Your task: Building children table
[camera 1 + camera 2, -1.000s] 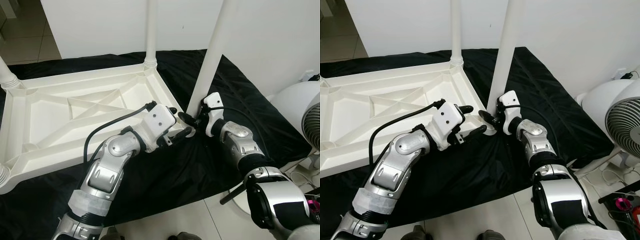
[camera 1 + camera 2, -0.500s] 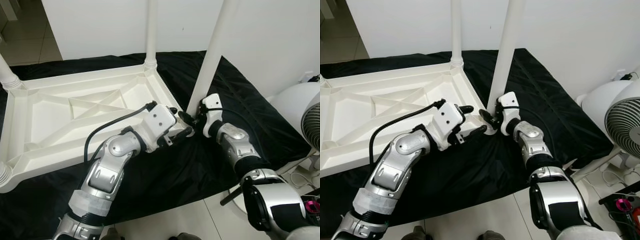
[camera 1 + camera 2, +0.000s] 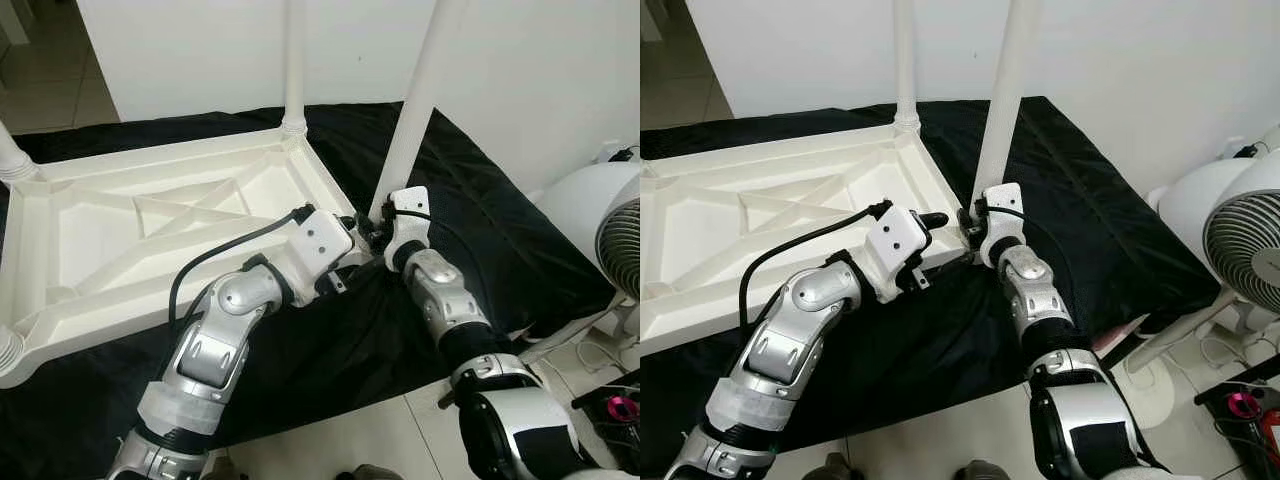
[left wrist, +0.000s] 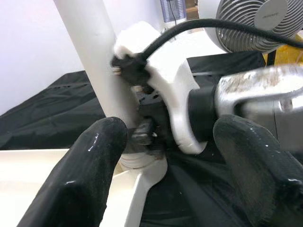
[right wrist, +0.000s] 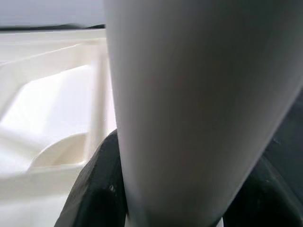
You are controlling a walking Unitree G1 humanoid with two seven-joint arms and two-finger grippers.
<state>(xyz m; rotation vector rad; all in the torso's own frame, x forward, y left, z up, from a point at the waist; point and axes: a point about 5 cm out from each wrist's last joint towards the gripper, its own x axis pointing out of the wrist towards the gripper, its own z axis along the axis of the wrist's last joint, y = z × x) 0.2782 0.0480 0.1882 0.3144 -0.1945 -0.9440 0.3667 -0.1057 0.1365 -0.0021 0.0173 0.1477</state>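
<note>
Tabletop: white plastic children's table top [image 3: 150, 230] is lying upside down on a black cloth [image 3: 480, 230] spread over a table, ribbed underside facing up, so the leg sockets are pointing upward for assembly
Fitted legs: one white leg [image 3: 293, 60] is standing upright in the far corner socket; leg bases are also showing at the two corners on the robot's left
Leg in hand: another white leg [image 3: 415, 100] is standing at the near corner on the robot's right, leaning slightly, its foot meeting the socket there
Right pincer: right pincer [image 3: 970, 222] is closing around the base of this leg, one black finger on each side, probably to steady or turn it into its socket
Left pincer: left pincer [image 4: 165, 165] is spreading wide with nothing between its fingers [image 4: 85, 175], hovering just beside the same corner, apparently placed to brace the tabletop edge
Head views: these are showing the whole layout, both arms converging on one corner, and a white fan [image 3: 1240, 230] standing on the tiled floor well apart to the robot's right
Left wrist view: this is showing the joint from close by, the leg foot sitting on the socket collar with the right wrist's white housing pressing against it
Right wrist view: this is showing the leg shaft [image 5: 199, 109] running between the two dark fingers, confirming the grip
Judgement: seating looks unfinished, since the leg is not yet standing plumb
</note>
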